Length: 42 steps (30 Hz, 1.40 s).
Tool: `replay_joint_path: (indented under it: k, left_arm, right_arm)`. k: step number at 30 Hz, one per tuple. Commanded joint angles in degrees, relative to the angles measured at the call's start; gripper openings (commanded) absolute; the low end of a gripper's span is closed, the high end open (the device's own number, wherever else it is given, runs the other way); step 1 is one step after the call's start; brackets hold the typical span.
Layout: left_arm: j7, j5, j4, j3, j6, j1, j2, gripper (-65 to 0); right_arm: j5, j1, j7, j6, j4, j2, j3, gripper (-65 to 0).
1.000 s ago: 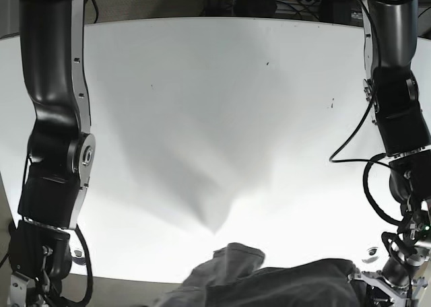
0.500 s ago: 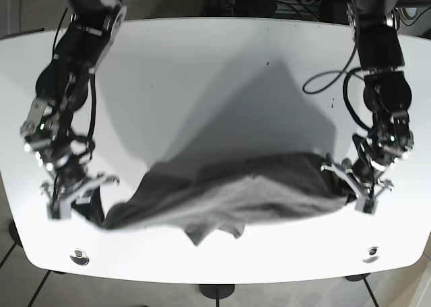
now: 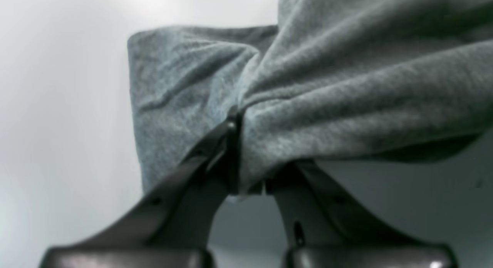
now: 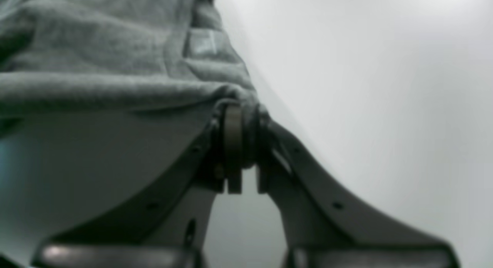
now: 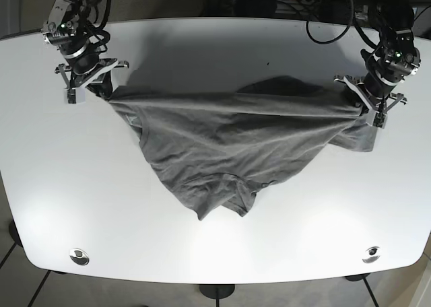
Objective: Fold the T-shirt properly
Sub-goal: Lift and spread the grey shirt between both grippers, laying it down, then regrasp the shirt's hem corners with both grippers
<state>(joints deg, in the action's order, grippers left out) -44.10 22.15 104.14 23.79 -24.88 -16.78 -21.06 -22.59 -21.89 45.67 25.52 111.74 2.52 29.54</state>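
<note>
The left gripper [image 3: 246, 144] is clamped down on a bunched fold of the grey T-shirt [image 3: 346, 87], with the fingers [image 3: 215, 144] pressed together so the cloth is squeezed right between them and a loose flap of it hangs off to the side. Same deal on the other side: the right gripper [image 4: 240, 144] has its jaws pinched tight on a gathered edge of the T-shirt [image 4: 115, 67], fabric wrapping over the fingertips [image 4: 233, 125] and a small sewn tag showing just above the pinch. From the base view, the left gripper [image 5: 369, 105] sits near the far right edge of the white table [image 5: 215, 253] and the right gripper [image 5: 91, 85] is near the far left corner, well apart from each other, with the T-shirt [image 5: 229, 145] pulled out between them. The top edge of the shirt runs fairly taut from one gripper to the other, and the rest drops down in a rough triangle toward the middle of the table, creased and wrinkled, ending in a crumpled point a bit left of centre. A bit of the shirt spills past the left gripper toward the right edge. I can't tell how much of it is actually resting flat on the table and how much is lifted. Two round fittings [image 5: 79, 256] sit near the table's near corners, one on each side.
</note>
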Motion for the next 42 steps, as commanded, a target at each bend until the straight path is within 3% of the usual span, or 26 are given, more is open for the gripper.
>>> replay_joint_path:
  k: [1, 2, 3, 8, 9, 12, 15, 17, 19, 24, 28, 33, 39, 42]
  left_arm:
    - [1.2, 0.2, 1.2, 2.2, 0.4, -1.2, 0.2, -65.0]
    - [1.2, 0.0, 1.2, 2.5, 0.4, -1.7, 0.5, -65.0]
    - [1.2, 0.0, 1.2, 2.5, 0.4, -2.1, 0.7, -61.0]
    - [1.2, 0.3, 2.9, 6.1, 0.4, -4.4, 3.2, -35.1]
    - [1.2, 0.3, 3.6, 7.3, 0.3, -4.6, 4.0, -32.1]
    - [1.2, 0.3, 6.1, 9.7, -0.4, -5.1, 4.6, -28.1]
    - [1.2, 0.4, 6.7, 13.4, -8.0, -6.3, 4.6, -28.1]
    - [-3.7, 0.2, 6.7, 16.8, -14.5, -6.5, 4.4, -28.2]
    - [-8.5, 0.0, 6.7, 20.4, -15.1, -6.5, 4.2, -28.3]
    - [-14.5, -0.1, 6.2, 24.3, -15.1, -6.6, 1.4, -28.3]
    - [-14.8, 0.3, 6.5, 25.0, -15.1, -7.4, 0.9, -28.3]
    - [-14.8, 4.4, 6.7, 24.7, -15.1, -9.3, 0.5, -28.3]
    - [-14.5, -1.4, 6.7, 19.1, -15.1, -9.6, -1.7, -28.5]
    - [-14.5, -2.2, 6.7, 18.7, -15.1, -9.6, -1.6, -28.5]
  right_arm:
    - [-0.6, -1.2, -1.5, -0.07, 1.4, 0.7, 0.3, -63.1]
    - [-0.6, -2.0, -1.5, -0.07, 1.4, 0.7, 0.3, -63.1]
    - [-0.6, -2.5, -1.5, -0.07, 1.4, 0.7, 0.3, -63.1]
    - [-2.2, -4.2, -1.3, -0.16, 1.4, 0.9, 0.2, -61.4]
    - [-2.8, -4.3, -1.1, -0.16, 1.4, 1.1, 0.2, -56.6]
    - [-3.7, -5.0, -1.1, -0.16, 1.4, 1.1, 0.2, -34.1]
    - [-3.7, -4.9, -1.1, -0.33, 2.9, 0.9, 0.2, -16.5]
    - [-3.7, -4.1, -1.1, -0.33, 2.9, 0.9, 0.1, -7.8]
    - [-3.7, -3.4, -1.1, -0.33, 2.9, 1.1, 0.1, -6.8]
    - [-3.3, 2.3, -1.1, -0.16, 2.1, 1.2, -2.5, -6.5]
    - [-3.5, 9.3, -1.1, -0.51, -2.9, 4.4, -12.8, -6.5]
    - [-3.7, 18.6, -1.1, -0.24, -16.0, 4.2, -21.8, -6.7]
    - [-3.7, 28.0, -1.4, -0.16, -30.5, 3.8, -27.8, -6.7]
    - [-3.4, 30.5, -1.5, -0.16, -35.0, 1.5, -30.4, -6.7]
